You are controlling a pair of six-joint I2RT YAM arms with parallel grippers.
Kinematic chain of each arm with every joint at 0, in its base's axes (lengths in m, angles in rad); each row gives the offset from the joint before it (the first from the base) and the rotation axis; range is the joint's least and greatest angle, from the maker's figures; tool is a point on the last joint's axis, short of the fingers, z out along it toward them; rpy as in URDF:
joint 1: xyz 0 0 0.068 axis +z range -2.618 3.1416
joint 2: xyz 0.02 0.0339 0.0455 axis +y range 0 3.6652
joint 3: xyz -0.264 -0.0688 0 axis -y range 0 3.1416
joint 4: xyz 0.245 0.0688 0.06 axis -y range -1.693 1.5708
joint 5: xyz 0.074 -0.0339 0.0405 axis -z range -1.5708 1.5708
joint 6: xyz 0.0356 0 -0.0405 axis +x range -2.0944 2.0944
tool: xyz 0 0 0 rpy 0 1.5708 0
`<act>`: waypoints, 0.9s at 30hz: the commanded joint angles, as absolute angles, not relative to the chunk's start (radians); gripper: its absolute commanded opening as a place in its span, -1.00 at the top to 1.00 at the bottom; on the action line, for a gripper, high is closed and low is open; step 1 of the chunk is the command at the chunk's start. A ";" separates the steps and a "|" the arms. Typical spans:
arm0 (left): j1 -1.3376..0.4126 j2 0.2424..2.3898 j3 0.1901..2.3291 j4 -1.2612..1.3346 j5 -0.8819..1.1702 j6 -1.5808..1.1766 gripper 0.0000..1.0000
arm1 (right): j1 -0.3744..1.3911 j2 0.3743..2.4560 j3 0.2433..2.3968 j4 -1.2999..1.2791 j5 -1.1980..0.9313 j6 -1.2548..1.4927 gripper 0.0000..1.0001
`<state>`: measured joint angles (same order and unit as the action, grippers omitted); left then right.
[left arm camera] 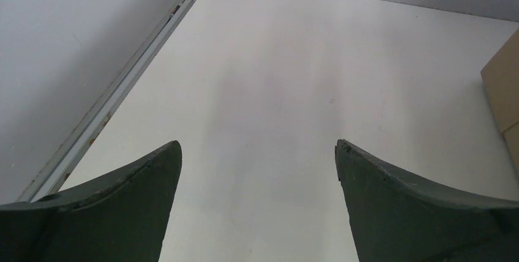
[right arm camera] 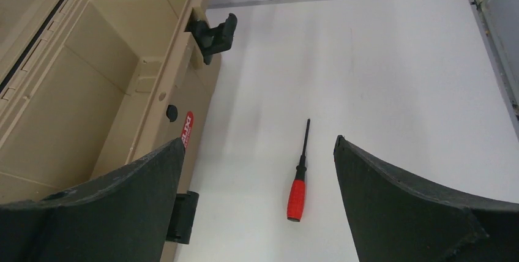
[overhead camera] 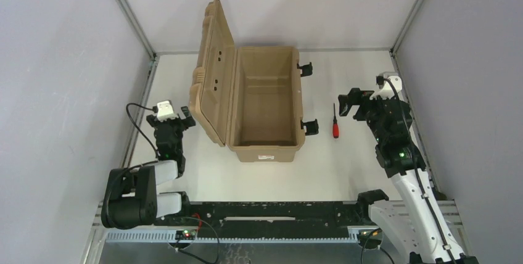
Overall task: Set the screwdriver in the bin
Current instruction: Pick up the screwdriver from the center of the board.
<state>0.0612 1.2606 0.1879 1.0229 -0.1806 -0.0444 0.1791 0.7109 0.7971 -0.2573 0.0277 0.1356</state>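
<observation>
Find the screwdriver (right arm camera: 298, 179) flat on the table (overhead camera: 345, 165), at 3 o'clock from the bin (overhead camera: 262, 152) in the top view, near the latches (overhead camera: 310, 127) but apart from them, red handle (right arm camera: 296, 198) toward 6, shaft (right arm camera: 305, 139) toward 12. See the bin with lid (overhead camera: 213, 73) thrown open toward 9. Note the right gripper (overhead camera: 353, 105) just at 3 o'clock of the screwdriver, with jaws spread wide and holding nothing; note the left gripper (left arm camera: 258, 144) likewise parted over bare table at 9 of the bin. Expect something light, stiff and thin, likely to roll or skid on the smooth top. Take hold across the red handle near its middle, thicker and probably grippier than the slick shaft.
</observation>
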 commanded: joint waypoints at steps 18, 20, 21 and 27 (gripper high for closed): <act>0.063 1.257 0.193 1.052 -0.181 -0.030 -1.00 | 0.202 0.684 0.811 -0.220 0.042 0.164 -0.99; 0.063 1.256 0.194 1.052 -0.181 -0.030 -1.00 | 0.202 0.702 0.846 -0.249 0.045 0.171 -0.99; 0.063 1.257 0.194 1.052 -0.182 -0.030 -1.00 | 0.202 0.714 0.863 -0.268 0.044 0.173 -0.99; 0.063 1.257 0.194 1.052 -0.181 -0.030 -1.00 | 0.208 0.807 0.982 -0.399 0.045 0.187 -0.99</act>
<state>0.0612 1.2606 0.1879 1.0229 -0.1806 -0.0444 0.1982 0.7643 0.8883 -0.3210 0.0433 0.1589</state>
